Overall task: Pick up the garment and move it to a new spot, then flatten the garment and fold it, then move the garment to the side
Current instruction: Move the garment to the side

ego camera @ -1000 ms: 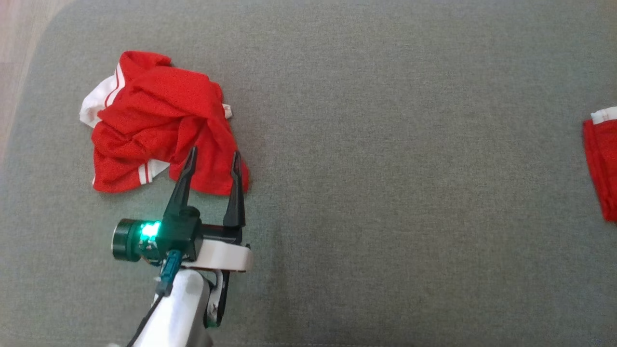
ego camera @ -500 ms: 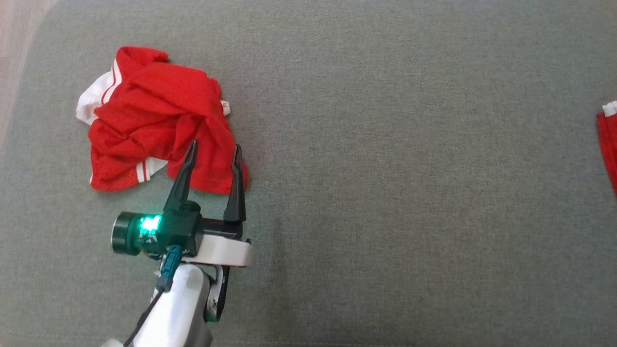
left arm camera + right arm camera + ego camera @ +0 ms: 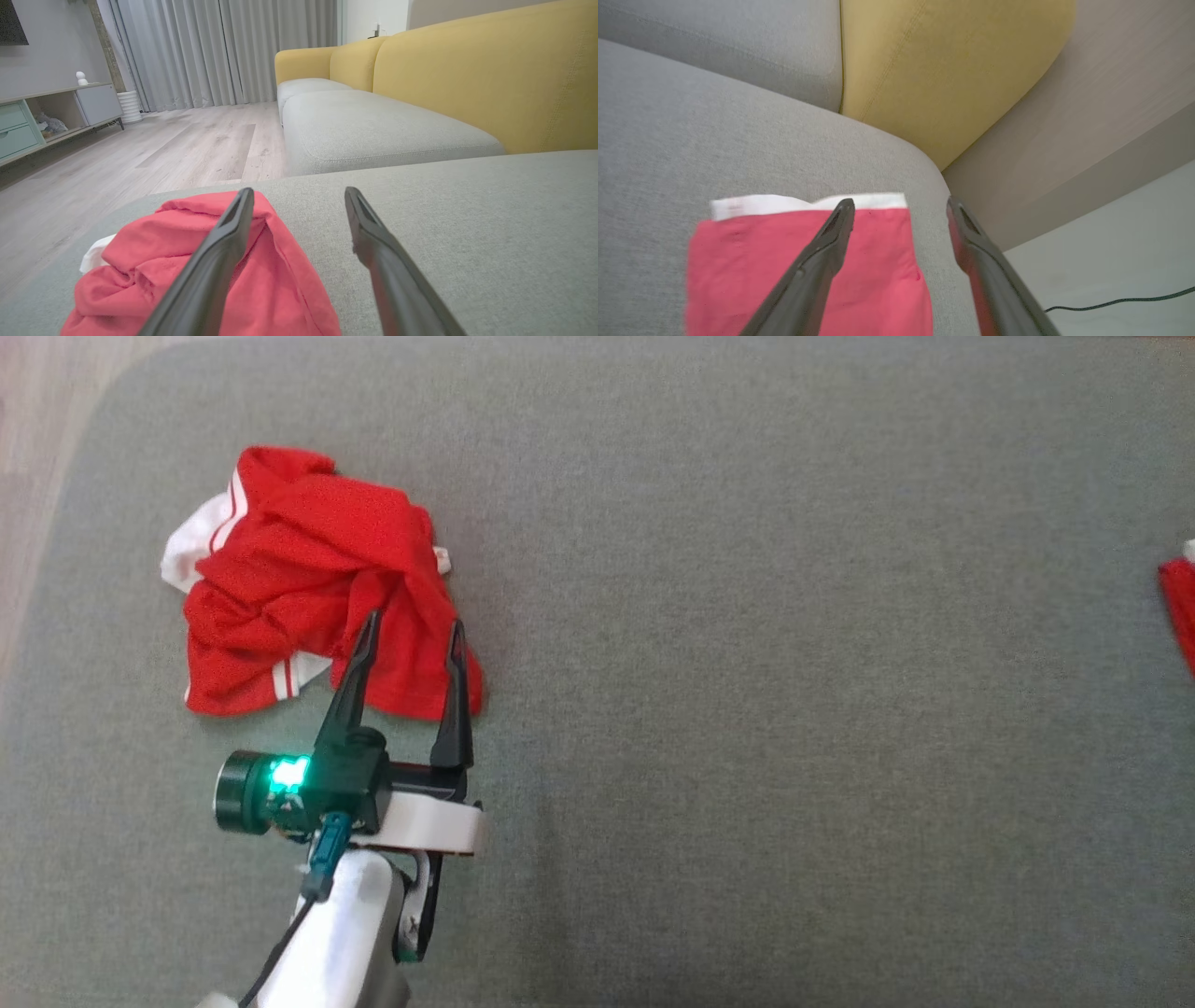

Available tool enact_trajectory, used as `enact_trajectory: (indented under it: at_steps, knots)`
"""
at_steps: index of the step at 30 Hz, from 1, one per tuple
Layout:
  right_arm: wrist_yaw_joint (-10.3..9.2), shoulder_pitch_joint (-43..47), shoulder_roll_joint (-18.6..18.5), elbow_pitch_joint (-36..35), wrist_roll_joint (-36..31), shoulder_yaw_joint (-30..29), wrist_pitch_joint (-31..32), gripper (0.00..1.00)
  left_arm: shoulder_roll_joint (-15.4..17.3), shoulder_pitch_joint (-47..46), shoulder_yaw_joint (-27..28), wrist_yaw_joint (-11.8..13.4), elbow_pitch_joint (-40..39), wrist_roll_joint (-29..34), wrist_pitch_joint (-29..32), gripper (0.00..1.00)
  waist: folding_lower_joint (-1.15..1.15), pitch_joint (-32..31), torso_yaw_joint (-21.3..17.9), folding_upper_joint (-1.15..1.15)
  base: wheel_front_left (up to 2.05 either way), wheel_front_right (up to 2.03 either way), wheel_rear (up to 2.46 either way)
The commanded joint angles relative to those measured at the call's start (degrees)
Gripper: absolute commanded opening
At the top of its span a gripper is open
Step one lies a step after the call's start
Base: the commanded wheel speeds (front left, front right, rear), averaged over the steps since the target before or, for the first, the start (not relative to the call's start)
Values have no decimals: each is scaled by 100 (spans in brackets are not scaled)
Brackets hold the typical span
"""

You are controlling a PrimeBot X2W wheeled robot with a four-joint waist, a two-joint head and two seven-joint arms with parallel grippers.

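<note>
A crumpled red garment [image 3: 308, 588] with white trim lies at the left of the grey cushion [image 3: 747, 709]. My left gripper [image 3: 414, 623] is open, its fingers reaching over the garment's near right flap with nothing between them. In the left wrist view the garment [image 3: 140, 261] lies under the left finger, and the left gripper [image 3: 299, 192] stands wide. A second red garment [image 3: 1178, 616] shows at the right edge. In the right wrist view it is a flat folded piece [image 3: 752, 261] with a white band, and my right gripper [image 3: 900, 201] is open above its right edge.
Wooden floor [image 3: 37, 476] borders the cushion's rounded left corner. A yellow sofa back [image 3: 490, 74] and another grey seat [image 3: 373, 126] stand beyond. The folded piece lies close to the cushion's corner, with pale floor and a black cable [image 3: 1111, 302] past it.
The head camera has shifted, so the whole picture slid and less of the right-hand garment shows. The left gripper keeps its place over the crumpled garment, still open.
</note>
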Motion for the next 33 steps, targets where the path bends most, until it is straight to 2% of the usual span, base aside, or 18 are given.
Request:
enact_trajectory:
  at_steps: [1,5,9,16,20,26,33]
  knots:
    - [37,145,-55,-317,-30,66,-61,100,39,-74,256,22,-157,29,-29,100,0,-197,-61,0,0,0,0]
    - [37,139,303,-760,118,210,-184,100,46,64,320,24,-155,6,-29,100,0,-521,-158,0,0,0,0]
    - [37,210,828,-1387,373,383,-272,100,68,227,374,19,-161,-1,-29,100,0,-828,-254,0,0,0,0]
    - [37,660,2104,-2810,943,578,-454,100,115,468,408,-21,-229,7,-29,100,0,-1248,-358,0,0,0,0]
    - [37,1174,2725,-3378,1265,725,-681,100,117,614,409,-21,-264,8,-29,100,0,-1409,-374,0,0,0,0]
    - [37,1865,3047,-3550,1615,882,-1166,100,71,837,330,-23,-258,-79,-29,100,0,-1459,-383,0,0,0,0]
    - [37,2637,3096,-3380,1744,1094,-1584,100,29,969,339,30,-268,-197,-29,100,0,-1452,-351,0,0,0,0]
